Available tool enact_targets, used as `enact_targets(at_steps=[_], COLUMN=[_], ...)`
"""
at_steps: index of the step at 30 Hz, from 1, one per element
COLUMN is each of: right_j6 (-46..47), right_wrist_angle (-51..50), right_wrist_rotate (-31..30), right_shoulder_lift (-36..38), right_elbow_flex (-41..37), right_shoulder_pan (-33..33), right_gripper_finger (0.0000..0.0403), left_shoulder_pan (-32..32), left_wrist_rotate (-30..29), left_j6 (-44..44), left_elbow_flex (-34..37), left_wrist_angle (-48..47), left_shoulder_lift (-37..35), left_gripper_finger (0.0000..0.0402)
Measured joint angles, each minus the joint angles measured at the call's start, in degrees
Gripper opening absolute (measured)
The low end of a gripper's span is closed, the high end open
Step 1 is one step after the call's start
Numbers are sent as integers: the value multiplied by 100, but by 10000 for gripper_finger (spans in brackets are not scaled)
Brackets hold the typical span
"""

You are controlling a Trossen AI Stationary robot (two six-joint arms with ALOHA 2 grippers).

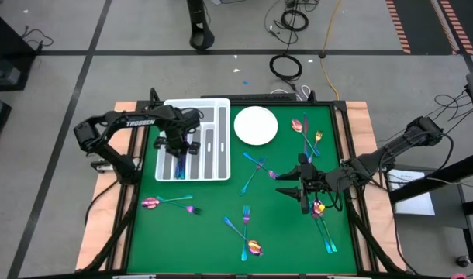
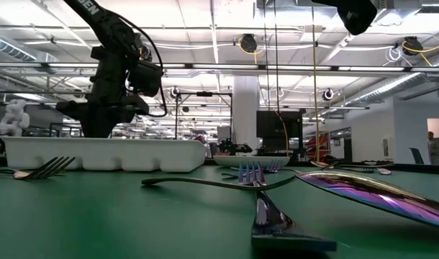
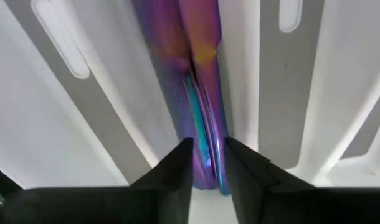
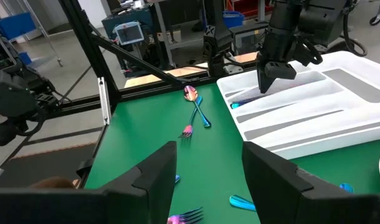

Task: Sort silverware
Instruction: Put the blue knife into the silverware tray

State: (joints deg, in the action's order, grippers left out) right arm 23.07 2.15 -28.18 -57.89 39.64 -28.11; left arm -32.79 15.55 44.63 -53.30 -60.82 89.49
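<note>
So the left gripper [image 3: 205,171] hangs inside the white divided plastic tray [image 1: 218,105], its dark fingers barely parted around the end of an iridescent purple-blue utensil [image 3: 199,93], lying lengthwise along a slot straight ahead. Farther across the green mat, the right gripper [image 1: 297,186] waits spread open near scattered silverware. The left arm reads "TROSSEN".

The tray [image 1: 219,139] lies left of the plate [image 1: 256,125]; silverware [image 1: 249,232] lies scattered before them.
</note>
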Motion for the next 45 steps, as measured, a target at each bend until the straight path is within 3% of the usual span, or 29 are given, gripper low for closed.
enact_targets(at_steps=[9, 16, 25, 36, 45], right_j6=[-33, -129, -151, -151, -103], right_wrist_angle=[-4, -15, -20, -114, -545], right_wrist_rotate=[0, 0, 0, 0, -1], right_shoulder_lift=[0, 0, 0, 0, 0], right_elbow_flex=[0, 0, 0, 0, 0], right_shoulder_pan=[1, -1, 0, 1, 0], right_gripper_finger=[171, 171, 171, 171, 171], left_shoulder_pan=[2, 19, 374, 920, 1946], left_wrist_rotate=[237, 241, 268, -702, -1450], left_j6=[-118, -370, -1475, -1952, -1952], left_elbow_flex=[-2, -187, -437, -819, -822], left_wrist_angle=[-20, -183, -174, -255, 1255], left_shoulder_lift=[0, -2, -4, -445, -1162], left_gripper_finger=[185, 194, 194, 194, 194])
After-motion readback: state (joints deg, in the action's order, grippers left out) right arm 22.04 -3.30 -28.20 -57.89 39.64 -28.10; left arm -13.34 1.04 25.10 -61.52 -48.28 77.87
